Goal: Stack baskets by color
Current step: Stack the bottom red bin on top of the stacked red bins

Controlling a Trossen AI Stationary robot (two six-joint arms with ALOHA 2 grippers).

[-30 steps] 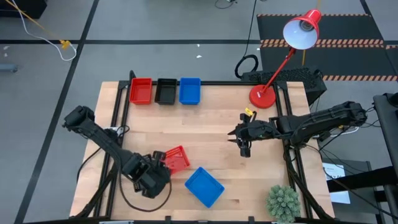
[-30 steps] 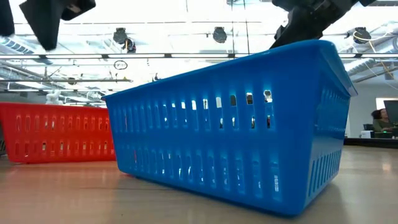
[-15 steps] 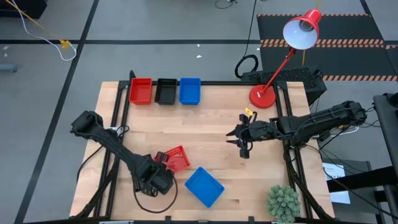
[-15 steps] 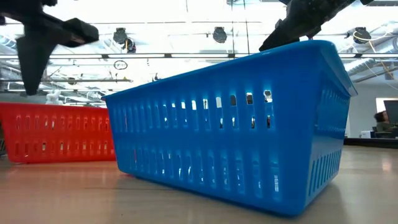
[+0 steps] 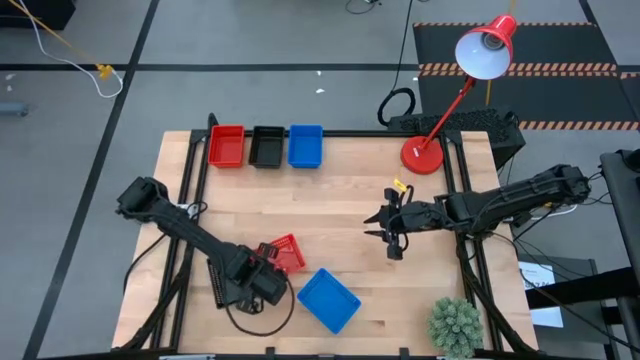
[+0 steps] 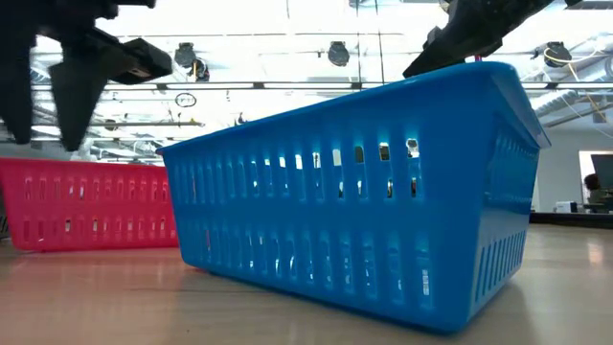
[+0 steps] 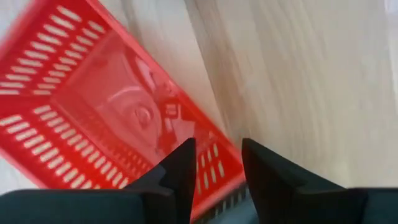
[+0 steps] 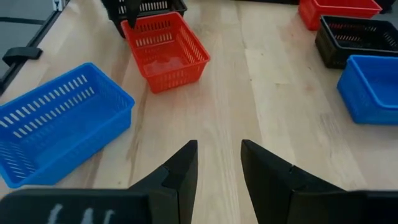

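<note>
A red basket (image 5: 283, 255) sits upright on the table near the front left, and a blue basket (image 5: 328, 298) rests on its base just to its right. My left gripper (image 7: 217, 144) points down over the red basket's near-left wall (image 7: 214, 160). It is open, with one finger above the basket's inside and the other above the table outside. Whether the fingers touch the wall, I cannot tell. My right gripper (image 5: 390, 240) hangs open above the table's right half with nothing between its fingers (image 8: 186, 158).
A red basket (image 5: 227, 146), a black basket (image 5: 267, 146) and a blue basket (image 5: 305, 145) stand in a row at the far edge. A red lamp base (image 5: 422, 155) is at the far right. A green plant (image 5: 455, 325) is at the near right corner. Bare wood lies mid-table.
My left gripper has come down and moved a little toward the table's right, onto the red basket's near-left wall. The baskets have stayed where they were.
</note>
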